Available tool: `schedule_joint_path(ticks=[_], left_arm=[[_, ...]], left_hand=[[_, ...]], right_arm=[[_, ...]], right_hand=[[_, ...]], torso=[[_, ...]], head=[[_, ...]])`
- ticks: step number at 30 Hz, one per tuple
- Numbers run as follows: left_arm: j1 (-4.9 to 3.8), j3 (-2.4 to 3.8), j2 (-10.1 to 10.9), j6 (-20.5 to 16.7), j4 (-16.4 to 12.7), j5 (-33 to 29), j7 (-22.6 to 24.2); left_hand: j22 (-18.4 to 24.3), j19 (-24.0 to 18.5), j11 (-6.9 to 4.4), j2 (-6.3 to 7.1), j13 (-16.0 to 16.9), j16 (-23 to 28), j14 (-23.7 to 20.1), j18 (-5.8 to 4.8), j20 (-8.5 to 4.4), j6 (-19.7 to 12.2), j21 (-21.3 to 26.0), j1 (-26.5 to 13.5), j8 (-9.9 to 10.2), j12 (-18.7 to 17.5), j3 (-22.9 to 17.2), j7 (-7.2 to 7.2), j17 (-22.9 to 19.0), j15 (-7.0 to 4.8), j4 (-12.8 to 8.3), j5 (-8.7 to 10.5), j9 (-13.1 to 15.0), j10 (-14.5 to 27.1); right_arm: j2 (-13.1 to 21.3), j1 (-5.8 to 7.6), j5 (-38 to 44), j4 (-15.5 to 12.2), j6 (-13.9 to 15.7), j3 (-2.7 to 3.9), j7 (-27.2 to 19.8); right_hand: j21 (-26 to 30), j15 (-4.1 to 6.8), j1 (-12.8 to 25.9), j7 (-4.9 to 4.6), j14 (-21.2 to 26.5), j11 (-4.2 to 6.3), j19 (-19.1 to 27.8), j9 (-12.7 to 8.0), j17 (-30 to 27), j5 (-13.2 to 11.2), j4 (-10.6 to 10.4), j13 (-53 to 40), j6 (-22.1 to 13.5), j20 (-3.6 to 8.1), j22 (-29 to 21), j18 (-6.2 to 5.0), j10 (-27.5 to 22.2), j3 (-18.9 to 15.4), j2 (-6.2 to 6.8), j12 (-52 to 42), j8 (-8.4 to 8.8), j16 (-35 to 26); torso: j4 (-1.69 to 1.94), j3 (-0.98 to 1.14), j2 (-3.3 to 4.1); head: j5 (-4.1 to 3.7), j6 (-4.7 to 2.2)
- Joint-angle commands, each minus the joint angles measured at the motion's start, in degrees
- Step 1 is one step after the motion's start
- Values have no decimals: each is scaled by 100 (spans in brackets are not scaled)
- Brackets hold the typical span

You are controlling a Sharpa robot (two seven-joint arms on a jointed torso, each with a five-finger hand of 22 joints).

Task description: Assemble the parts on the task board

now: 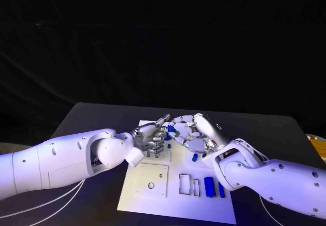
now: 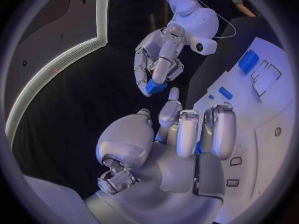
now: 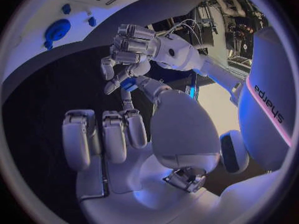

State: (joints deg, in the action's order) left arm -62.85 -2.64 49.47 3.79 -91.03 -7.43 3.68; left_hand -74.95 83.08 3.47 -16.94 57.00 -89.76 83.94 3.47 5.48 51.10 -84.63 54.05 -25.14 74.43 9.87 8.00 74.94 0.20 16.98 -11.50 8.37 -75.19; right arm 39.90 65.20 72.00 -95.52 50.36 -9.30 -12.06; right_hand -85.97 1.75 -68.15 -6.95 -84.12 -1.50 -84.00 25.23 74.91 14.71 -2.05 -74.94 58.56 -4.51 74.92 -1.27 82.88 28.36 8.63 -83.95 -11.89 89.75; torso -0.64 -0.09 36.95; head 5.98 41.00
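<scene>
We see two hands over the far end of one white task board (image 1: pixel 173 200) on the black counter (image 1: pixel 95 117). The left hand (image 1: pixel 153 136) and the right hand (image 1: pixel 190 132) meet there, fingertips almost touching.

In the left wrist view, the right hand (image 2: pixel 159 64) pinches one small blue part (image 2: pixel 156 87) at its fingertips. The head view does not show that pinch clearly, because the fingers crowd together.

The left hand (image 2: pixel 181 134) has its fingers curled in, side by side. A bit of blue shows between them in its own wrist view, but we cannot tell if it holds anything.

Near the right arm, on the near end of the board, we count two blue parts (image 1: pixel 210 187) lying side by side, and one more small blue part (image 1: pixel 195 157) just below the right hand. Some blue also peeks out behind the hands, too hidden to count.

The right wrist view shows a round blue part (image 3: pixel 57 30) on the board, beyond the left hand (image 3: pixel 134 47), with smaller blue bits beside it.
</scene>
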Motion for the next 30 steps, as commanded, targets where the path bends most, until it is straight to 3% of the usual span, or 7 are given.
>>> schedule_joint_path(ticks=[1, 13, 30], left_arm=[[1, 3, 4, 387, -16, -208, 229], [0, 4, 48, 569, 2, -181, 129], [-1, 5, 101, 572, 49, -128, 93]], left_hand=[[-436, 43, -16, -3, 50, -24, 606, -105, -1, 79, -32, -87, 31, 40, -65, -12, 1506, -51, 4, 15, 27, -61], [-564, 110, -142, 6, 206, -24, 606, -130, -88, 445, -98, -279, -51, 29, -363, -157, 1506, -158, 2, 16, 297, -163], [-620, 144, -167, 8, 261, -24, 606, -143, -108, 492, -125, -321, -68, 42, -408, -183, 1506, -180, 2, 17, 363, -200]], right_arm=[[-14, -2, 81, 14, -51, 2, 15], [-20, -3, 127, 38, -35, 2, 13], [3, -3, 189, 43, -41, 1, 56]], right_hand=[[16, 45, 22, 101, -588, -7, -424, -3, 1509, 31, -40, -672, 137, 57, 1344, 34, 11, 7, -24, 2, -11, 25], [21, 45, -5, 102, -588, -6, -421, -2, 1509, 34, -32, -668, 130, 58, 1343, 33, 7, 19, -23, 7, -15, 25], [19, 45, -15, 102, -588, -6, -422, -1, 1509, 28, -30, -670, 128, 58, 1344, 33, 9, 24, -25, 6, -17, 25]], torso=[[1, -4, -1], [4, -7, 1], [2, -6, -8]], head=[[-8, 6], [-22, 30], [-14, 48]])
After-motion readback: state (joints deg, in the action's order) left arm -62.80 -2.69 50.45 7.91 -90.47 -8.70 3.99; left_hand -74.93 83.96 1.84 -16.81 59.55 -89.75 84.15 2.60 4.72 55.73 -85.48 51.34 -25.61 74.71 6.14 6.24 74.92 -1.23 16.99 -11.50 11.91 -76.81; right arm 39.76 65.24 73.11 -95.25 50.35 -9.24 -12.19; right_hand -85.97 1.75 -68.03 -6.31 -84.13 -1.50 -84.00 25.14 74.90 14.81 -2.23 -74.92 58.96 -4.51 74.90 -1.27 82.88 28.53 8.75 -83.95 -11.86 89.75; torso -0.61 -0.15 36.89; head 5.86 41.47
